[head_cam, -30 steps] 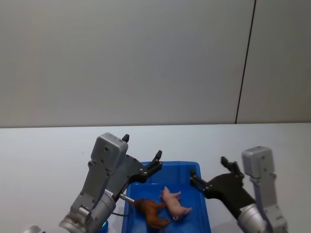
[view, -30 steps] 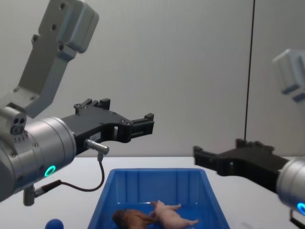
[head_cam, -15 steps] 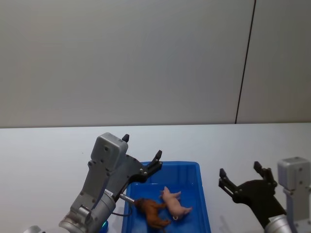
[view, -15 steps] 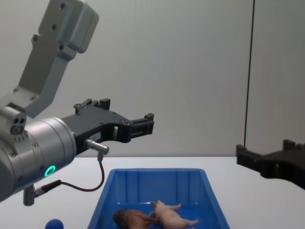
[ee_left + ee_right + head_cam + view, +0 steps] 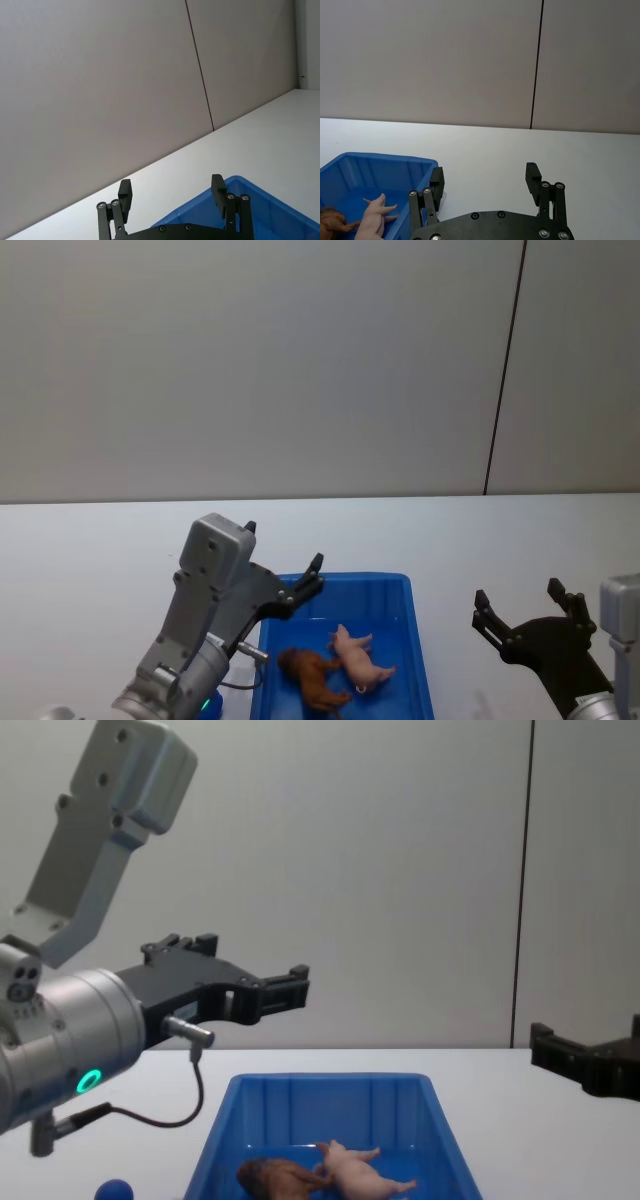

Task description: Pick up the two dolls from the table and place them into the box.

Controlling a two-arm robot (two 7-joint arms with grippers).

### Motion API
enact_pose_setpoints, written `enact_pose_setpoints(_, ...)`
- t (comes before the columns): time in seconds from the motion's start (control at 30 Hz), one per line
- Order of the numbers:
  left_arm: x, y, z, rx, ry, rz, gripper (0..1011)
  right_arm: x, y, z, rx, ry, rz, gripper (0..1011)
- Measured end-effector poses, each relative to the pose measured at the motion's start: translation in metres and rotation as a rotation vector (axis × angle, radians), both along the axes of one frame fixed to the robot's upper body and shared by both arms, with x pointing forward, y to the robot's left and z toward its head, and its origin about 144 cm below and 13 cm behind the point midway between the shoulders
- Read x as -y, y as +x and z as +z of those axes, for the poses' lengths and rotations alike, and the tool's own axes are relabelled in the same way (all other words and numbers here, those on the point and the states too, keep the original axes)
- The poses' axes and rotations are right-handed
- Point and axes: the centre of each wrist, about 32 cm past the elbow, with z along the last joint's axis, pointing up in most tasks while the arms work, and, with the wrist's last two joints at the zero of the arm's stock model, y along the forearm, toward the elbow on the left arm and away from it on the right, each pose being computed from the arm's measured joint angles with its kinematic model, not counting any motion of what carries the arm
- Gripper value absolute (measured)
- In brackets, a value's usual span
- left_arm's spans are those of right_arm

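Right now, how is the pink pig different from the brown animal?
The pink pig is pale and smooth-looking; the brown animal is dark and furry-looking. The pig lies toward the robot's right side of the blue box, the brown animal toward its left side. Both are small toys lying inside the box, side by side.

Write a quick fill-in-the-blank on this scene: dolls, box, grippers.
1. Both dolls, the pig and the brown animal, lie inside the ___ box.
2. The left gripper, raised near the box, has its jaws ___.
3. The right gripper, also open, is over the table on the box's ___ side.

Missing words: blue; open; right.
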Motion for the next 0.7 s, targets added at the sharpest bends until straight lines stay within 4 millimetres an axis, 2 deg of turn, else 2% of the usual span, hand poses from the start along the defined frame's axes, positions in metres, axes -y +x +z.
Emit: enact_pose_setpoints(0.7,-0.031,-0.019,0.004,-0.178,-0.001,0.099,1001,0.003,-0.004,0.000,0.003,0.004,-0.018,1001)
